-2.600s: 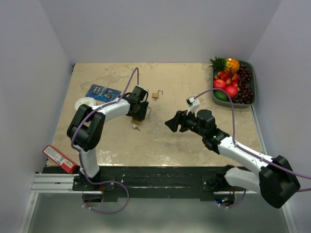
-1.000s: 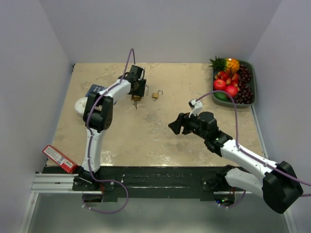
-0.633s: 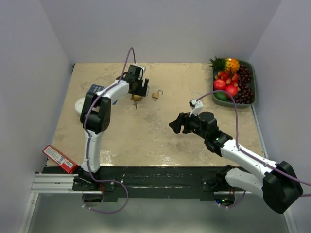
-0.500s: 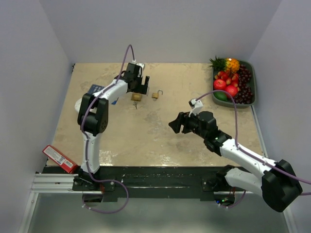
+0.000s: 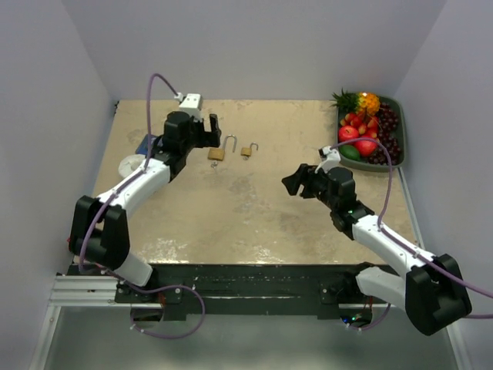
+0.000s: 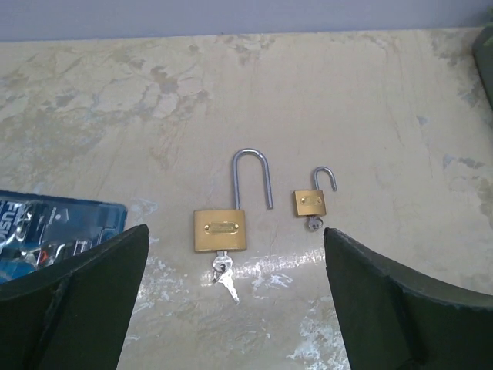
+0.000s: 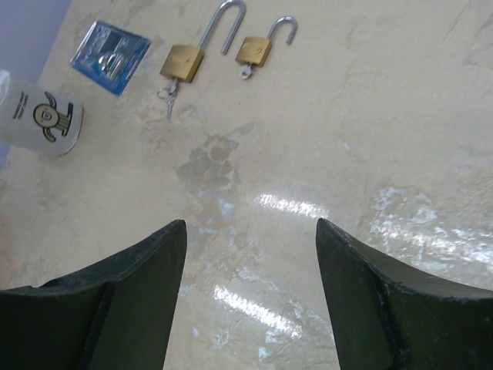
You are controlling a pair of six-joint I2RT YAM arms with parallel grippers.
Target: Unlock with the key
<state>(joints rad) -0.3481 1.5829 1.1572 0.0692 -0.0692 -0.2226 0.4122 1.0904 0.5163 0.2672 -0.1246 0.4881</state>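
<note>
Logging state: larger padlock (image 6: 220, 230) lies flat on the table (image 5: 231, 223), far centre, with the small padlock (image 6: 310, 203) just beside it on its right, not touching. Left gripper (image 5: 209, 131) hovers near the larger lock, jaws spread wide and empty; right gripper (image 5: 296, 181) hangs well apart over mid-table, also spread and empty. Nothing is being held, which fits a lock lying loose with its key (image 6: 224, 279) seated in the cylinder. Left wrist view gives the decisive detail: the shackle's free end is out of the brass body, so I judge the lock already opened. The overhead view shows the key small below the larger lock, and both shackles open, and it alone shows both arms and the fruit tray (image 5: 401, 154) at far right. Right wrist view adds the blue packet (image 7: 109, 48) and a white cup (image 7: 40, 117) left of the locks. Small lock's shackle is likewise open; a stub under it may be its key.
</note>
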